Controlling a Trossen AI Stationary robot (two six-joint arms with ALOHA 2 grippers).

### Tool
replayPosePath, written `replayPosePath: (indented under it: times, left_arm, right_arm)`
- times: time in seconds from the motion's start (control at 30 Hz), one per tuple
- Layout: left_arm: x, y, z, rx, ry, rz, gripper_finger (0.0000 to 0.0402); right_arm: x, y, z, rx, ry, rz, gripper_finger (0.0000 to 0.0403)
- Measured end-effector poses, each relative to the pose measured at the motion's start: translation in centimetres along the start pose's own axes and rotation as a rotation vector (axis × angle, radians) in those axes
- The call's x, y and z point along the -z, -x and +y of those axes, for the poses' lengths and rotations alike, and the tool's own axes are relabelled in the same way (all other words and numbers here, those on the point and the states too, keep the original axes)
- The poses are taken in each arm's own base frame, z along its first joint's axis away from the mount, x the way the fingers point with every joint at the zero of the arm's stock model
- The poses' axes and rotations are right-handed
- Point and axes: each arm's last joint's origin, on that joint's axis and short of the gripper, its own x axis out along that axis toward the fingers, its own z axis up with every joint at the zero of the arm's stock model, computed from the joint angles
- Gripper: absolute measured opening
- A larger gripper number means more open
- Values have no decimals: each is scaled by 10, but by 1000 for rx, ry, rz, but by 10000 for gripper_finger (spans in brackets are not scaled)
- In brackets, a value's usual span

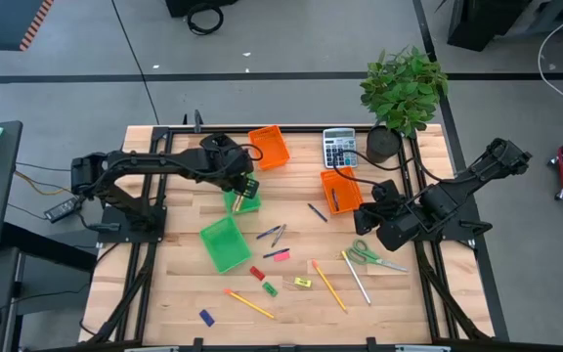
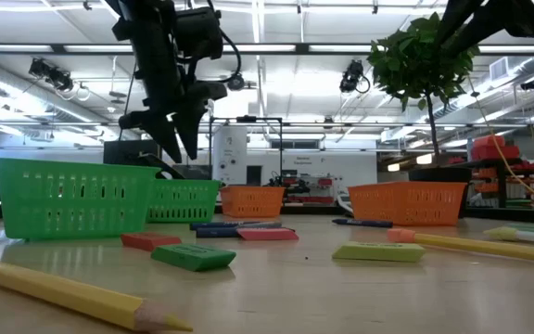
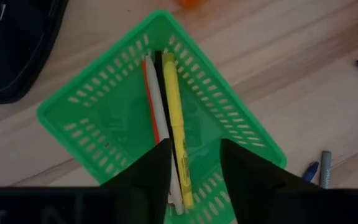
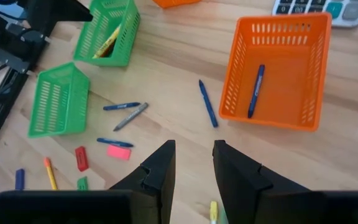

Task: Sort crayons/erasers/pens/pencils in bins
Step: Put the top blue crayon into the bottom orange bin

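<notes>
Above a green perforated plastic bin (image 3: 160,118) holding a light, stiff yellow stick (image 3: 178,134), best pinched mid-length, the left tool (image 3: 194,165) is parted, empty.

High view straight down, low view level; both wrists downward, sharing green bin (image 3: 104,118)

Yellow, white and red sticks (image 3: 174,124) lie side by side inside the far green bin (image 3: 110,118).
</notes>
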Motion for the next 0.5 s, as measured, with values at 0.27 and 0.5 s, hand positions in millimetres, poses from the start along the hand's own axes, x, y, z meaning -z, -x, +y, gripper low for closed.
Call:
replayPosePath:
  times: [0.27,0.5]
  left_arm:
    - [6,8,-7,74,-240,9,188]
    - [16,14,-19,196,-601,18,183]
  right_arm:
    - [1,0,3,-27,-92,12,115]
    - [10,-13,9,20,-9,-16,115]
